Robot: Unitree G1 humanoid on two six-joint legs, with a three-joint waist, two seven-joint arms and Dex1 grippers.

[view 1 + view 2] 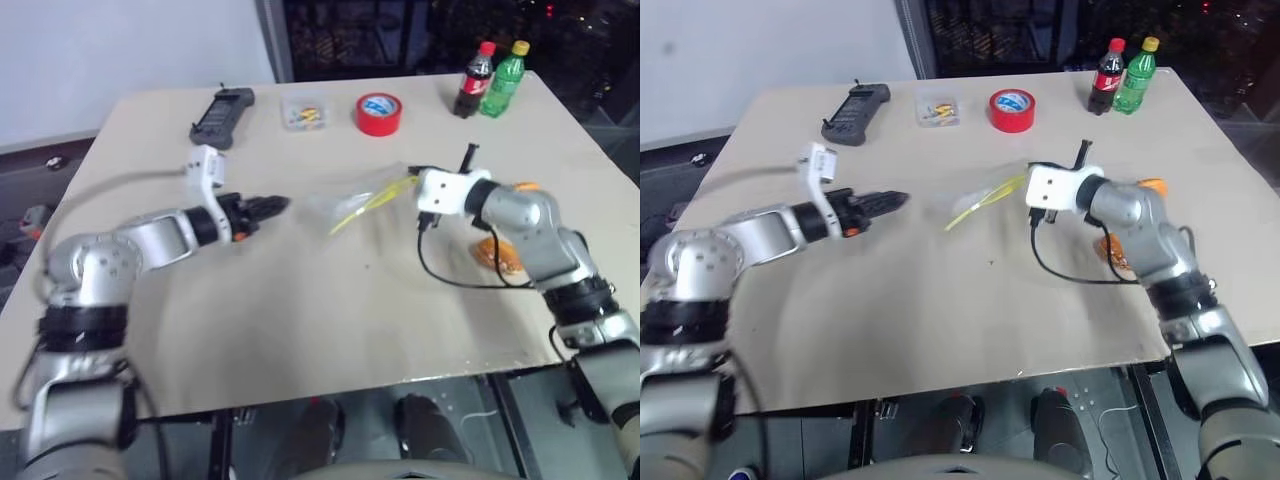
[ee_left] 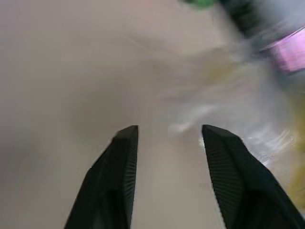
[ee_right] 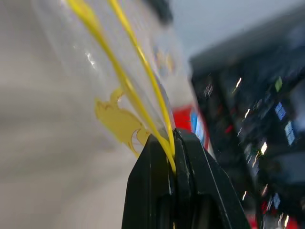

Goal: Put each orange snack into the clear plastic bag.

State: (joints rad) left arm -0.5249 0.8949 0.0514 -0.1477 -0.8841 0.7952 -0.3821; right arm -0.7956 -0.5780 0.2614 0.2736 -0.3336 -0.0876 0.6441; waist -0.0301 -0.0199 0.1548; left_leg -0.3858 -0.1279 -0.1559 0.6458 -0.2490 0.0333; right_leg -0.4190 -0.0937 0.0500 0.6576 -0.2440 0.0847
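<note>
Near the middle of the desk (image 1: 300, 330), the clear plastic bag (image 1: 352, 205) is clamped at its yellow zip strip by the right gripper (image 3: 172, 143), while the left gripper (image 2: 169, 136), fingers apart, is pointed at it and two orange snacks (image 1: 500, 252) are seen near the desk's right edge.

Clear plastic bag (image 1: 362, 203) is transparent with a yellow zip strip and a yellow printed figure; orange snacks (image 1: 498, 254) are glossy orange-brown. Red tape roll (image 1: 379, 114) has a blue-and-white label inside, small clear box (image 1: 304, 113) holds yellow bits, remote (image 1: 222, 116) is dark grey. Cola bottle (image 1: 475, 81) is dark with red cap, green bottle (image 1: 503, 79) has yellow cap, table (image 1: 300, 320) is plain beige.
</note>
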